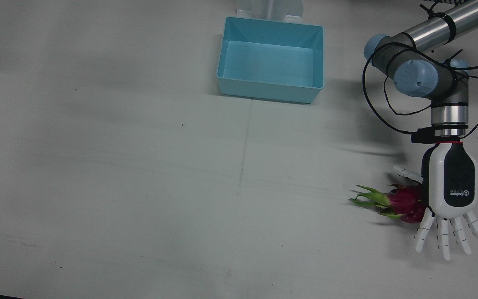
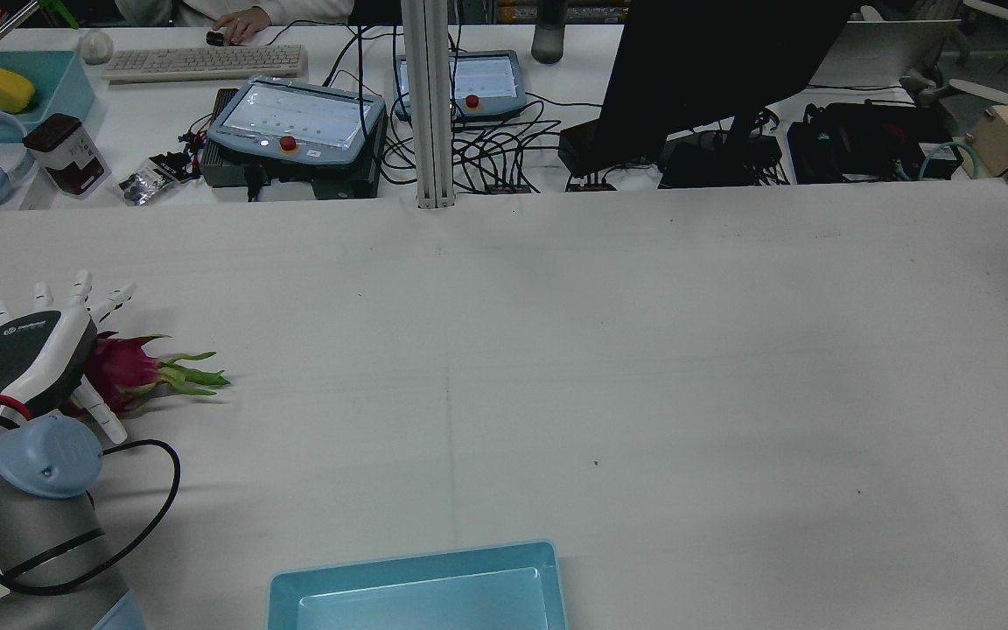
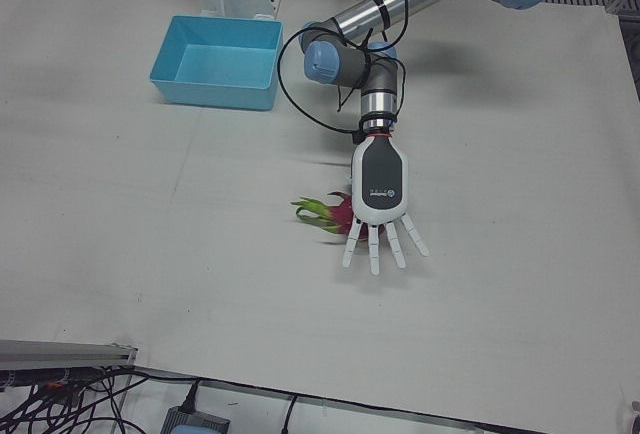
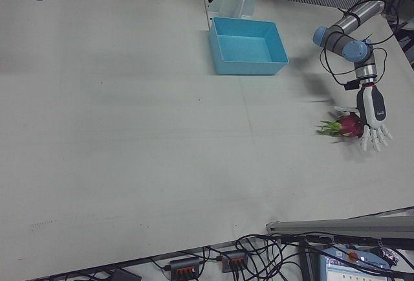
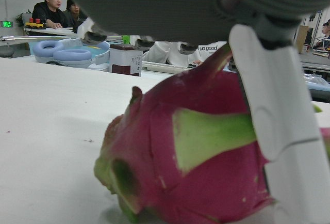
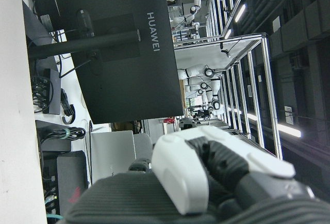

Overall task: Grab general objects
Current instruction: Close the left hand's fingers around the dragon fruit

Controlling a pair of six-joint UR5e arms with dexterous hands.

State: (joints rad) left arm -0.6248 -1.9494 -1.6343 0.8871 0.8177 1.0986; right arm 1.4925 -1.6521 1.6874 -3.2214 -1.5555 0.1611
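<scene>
Right up against the left hand's camera sits the magenta dragon fruit with green scales [image 5: 191, 152], resting on the white table [image 5: 46, 146], with one white finger [image 5: 281, 110] of the hand standing just beside its skin on the view's right. I cannot tell from there whether that finger actually presses the fruit.

From the operators' side, the white-and-black left hand [image 1: 450, 195] is palm-down beside the red body of the dragon fruit [image 1: 405, 201], its fingers [image 1: 444, 238] spread wide and straight beyond the fruit, clamped on nothing. The fruit's green leafy tips point toward the middle of the table. The rear view shows the same: the hand [image 2: 31, 354] beside the fruit [image 2: 123, 372], near the table's left edge.

The light blue rectangular plastic bin [image 1: 270, 58] stands well apart from the fruit, close to the pedestals.

The right hand [image 6: 206, 177] shows only in its own camera; whether its fingers are open or closed I cannot tell.
</scene>
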